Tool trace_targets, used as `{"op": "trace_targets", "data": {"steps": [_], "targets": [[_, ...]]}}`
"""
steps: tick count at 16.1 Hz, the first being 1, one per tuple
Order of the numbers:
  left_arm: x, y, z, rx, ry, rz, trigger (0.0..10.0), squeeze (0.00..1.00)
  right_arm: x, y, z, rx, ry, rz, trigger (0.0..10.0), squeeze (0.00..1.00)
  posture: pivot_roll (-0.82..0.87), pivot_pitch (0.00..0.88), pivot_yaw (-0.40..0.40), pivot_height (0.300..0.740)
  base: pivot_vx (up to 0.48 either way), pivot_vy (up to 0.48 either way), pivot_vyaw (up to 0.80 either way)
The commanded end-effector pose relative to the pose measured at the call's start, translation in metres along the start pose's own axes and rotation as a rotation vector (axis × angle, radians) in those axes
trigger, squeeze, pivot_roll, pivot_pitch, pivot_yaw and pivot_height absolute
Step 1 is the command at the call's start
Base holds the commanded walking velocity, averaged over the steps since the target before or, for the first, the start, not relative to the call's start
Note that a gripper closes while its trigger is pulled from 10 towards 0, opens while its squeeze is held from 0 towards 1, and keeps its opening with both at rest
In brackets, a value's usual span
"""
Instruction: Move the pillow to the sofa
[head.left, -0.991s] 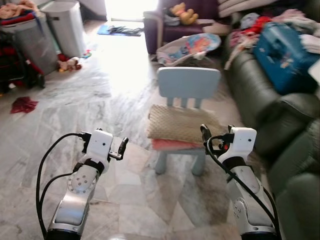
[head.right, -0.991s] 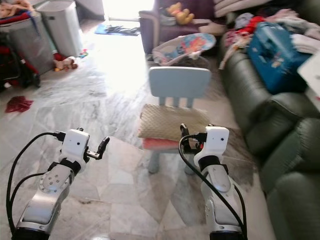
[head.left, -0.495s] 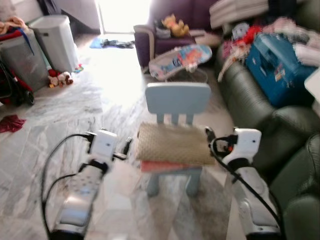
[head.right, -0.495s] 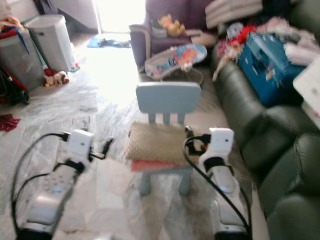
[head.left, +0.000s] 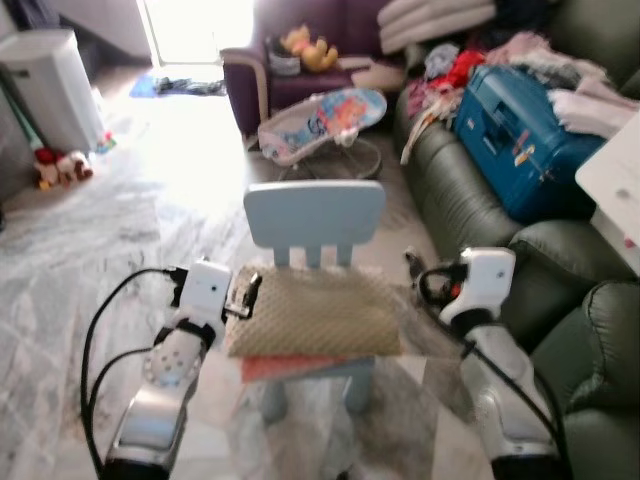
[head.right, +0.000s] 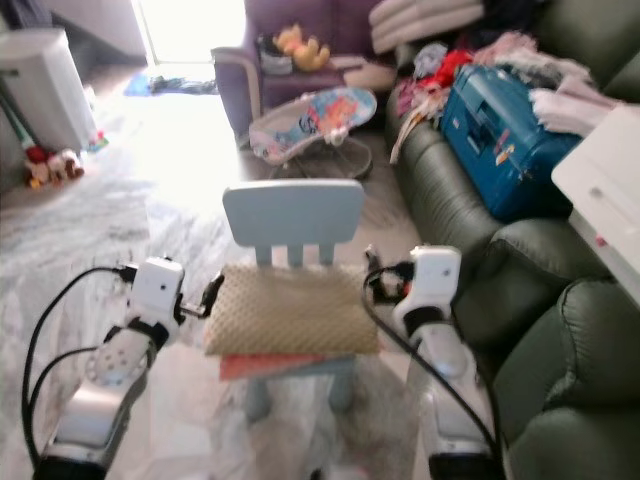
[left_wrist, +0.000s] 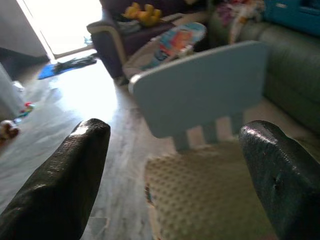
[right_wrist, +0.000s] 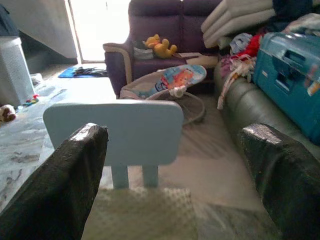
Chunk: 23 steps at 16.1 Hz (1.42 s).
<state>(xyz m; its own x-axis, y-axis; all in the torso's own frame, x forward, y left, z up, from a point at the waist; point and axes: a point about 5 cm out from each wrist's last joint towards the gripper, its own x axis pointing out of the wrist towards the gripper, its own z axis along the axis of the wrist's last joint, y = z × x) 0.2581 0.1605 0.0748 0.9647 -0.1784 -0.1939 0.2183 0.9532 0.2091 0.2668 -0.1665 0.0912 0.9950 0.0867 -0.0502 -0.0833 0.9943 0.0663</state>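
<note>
A beige, bumpy pillow (head.left: 315, 315) lies flat on the seat of a small light-blue chair (head.left: 315, 213), on top of a pink cushion (head.left: 290, 366). My left gripper (head.left: 248, 295) is at the pillow's left edge, open, with nothing between its fingers. My right gripper (head.left: 413, 268) hangs just off the pillow's far right corner, also open and empty. In the left wrist view the pillow (left_wrist: 210, 195) lies below and between the two fingers (left_wrist: 60, 190). In the right wrist view the chair back (right_wrist: 115, 130) stands straight ahead. The dark green sofa (head.left: 470, 200) runs along the right.
A blue suitcase (head.left: 520, 140) and piles of clothes (head.left: 450, 70) lie on the sofa. A baby bouncer (head.left: 320, 120) and a purple armchair (head.left: 290, 70) stand behind the chair. A white bin (head.left: 45, 85) is at the far left, a white surface (head.left: 615, 180) at the right edge.
The camera has come forward and the chair is nearer. Both grippers, which were short of the chair, now flank the pillow's two sides. Both stay open.
</note>
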Motion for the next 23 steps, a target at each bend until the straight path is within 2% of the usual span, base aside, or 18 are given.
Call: {"op": "trace_targets", "data": {"steps": [1,4,11,19,21,23], "targets": [[-0.001,0.009,0.001,0.011,0.000,0.036,10.0,0.00,0.004,0.008,0.003,0.005,-0.007,0.032,10.0,0.00,0.00,0.000,-0.048,0.740,0.469,0.000,0.00],[0.002,0.013,0.004,0.015,-0.017,0.097,10.0,0.00,0.006,0.009,0.003,-0.001,-0.004,0.042,10.0,0.00,0.01,0.000,-0.053,0.740,0.000,0.000,0.00],[0.005,0.016,0.008,0.001,-0.034,0.105,10.0,0.00,0.008,0.011,0.005,-0.006,-0.011,0.049,10.0,0.00,0.00,0.000,-0.049,0.740,0.000,0.000,0.00],[0.005,0.018,0.008,-0.005,-0.037,0.135,10.0,0.00,0.008,0.011,0.006,-0.006,-0.013,0.053,10.0,0.00,-0.01,0.000,-0.048,0.740,0.000,-0.214,0.00],[0.006,0.023,0.007,0.020,-0.029,0.209,10.0,0.00,0.008,0.013,0.006,-0.016,-0.014,0.070,10.0,0.00,-0.01,0.000,-0.048,0.740,0.000,0.000,0.66],[0.007,0.026,0.007,0.015,-0.029,0.228,10.0,0.00,0.008,0.013,0.006,-0.009,-0.016,0.070,10.0,0.00,-0.01,0.000,-0.049,0.740,0.000,0.000,0.79]]}}
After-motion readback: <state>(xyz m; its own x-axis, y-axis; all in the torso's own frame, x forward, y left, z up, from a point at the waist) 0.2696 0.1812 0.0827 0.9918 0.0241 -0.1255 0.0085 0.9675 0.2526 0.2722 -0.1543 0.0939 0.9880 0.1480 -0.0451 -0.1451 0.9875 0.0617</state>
